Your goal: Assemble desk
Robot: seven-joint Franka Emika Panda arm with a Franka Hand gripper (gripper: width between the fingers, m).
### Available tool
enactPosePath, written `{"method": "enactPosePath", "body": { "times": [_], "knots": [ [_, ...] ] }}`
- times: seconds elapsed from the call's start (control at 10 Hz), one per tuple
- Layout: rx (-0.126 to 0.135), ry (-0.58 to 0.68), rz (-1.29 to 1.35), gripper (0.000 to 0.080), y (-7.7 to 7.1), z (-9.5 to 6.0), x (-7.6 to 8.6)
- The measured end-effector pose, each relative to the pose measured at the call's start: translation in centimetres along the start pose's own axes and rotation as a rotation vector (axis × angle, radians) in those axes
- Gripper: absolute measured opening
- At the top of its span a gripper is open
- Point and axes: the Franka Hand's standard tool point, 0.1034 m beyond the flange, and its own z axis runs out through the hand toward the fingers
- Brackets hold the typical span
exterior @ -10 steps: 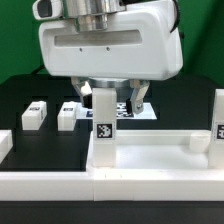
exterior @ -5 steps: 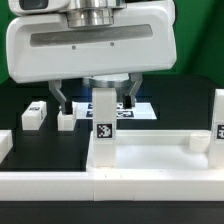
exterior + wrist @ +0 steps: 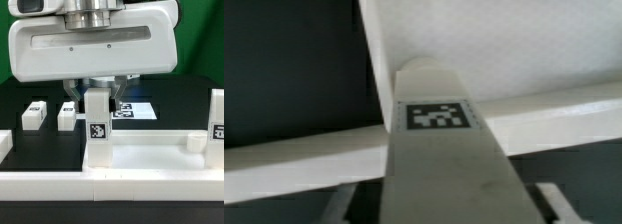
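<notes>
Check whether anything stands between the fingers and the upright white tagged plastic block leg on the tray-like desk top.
Nothing visible does. The fingers of the gripper flank the top of the upright white tagged plastic block leg, one on each side, with no other part between.

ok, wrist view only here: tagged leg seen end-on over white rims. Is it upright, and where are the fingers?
Observer: Upright. The leg stands at the desk top corner on the exterior view's left, and the gripper fingers flank its upper end.
Operator: Other legs?
Observer: Two sit loose on the black table, exterior view's left: outer leg, inner leg.
Operator: More on the desk top?
Observer: A third leg stands upright at the exterior view's right edge.
</notes>
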Motion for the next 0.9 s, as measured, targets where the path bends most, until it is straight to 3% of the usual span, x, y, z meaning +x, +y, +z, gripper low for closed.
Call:
{"method": "enactPosePath", "body": {
  "times": [0.2, 0.4, 0.5, 0.6, 0.7, 0.9],
  "knots": [
    [-0.021, 0.025, 0.195, 0.0289, -0.47, 0.06, -0.03],
    [-0.035, 0.021, 0.568, 0.0289, -0.34, -0.01, -0.26],
    [-0.027, 0.015, 0.745, 0.0289, -0.15, -0.01, -0.33],
    [-0.001, 0.000, 0.882, 0.0291, -0.04, -0.02, -0.39],
    [0.047, -0.023, 1.121, 0.0294, 0.21, -0.03, -0.50],
    [0.055, -0.047, 1.305, 0.0295, -0.20, 0.03, -0.77]
  ]
}}
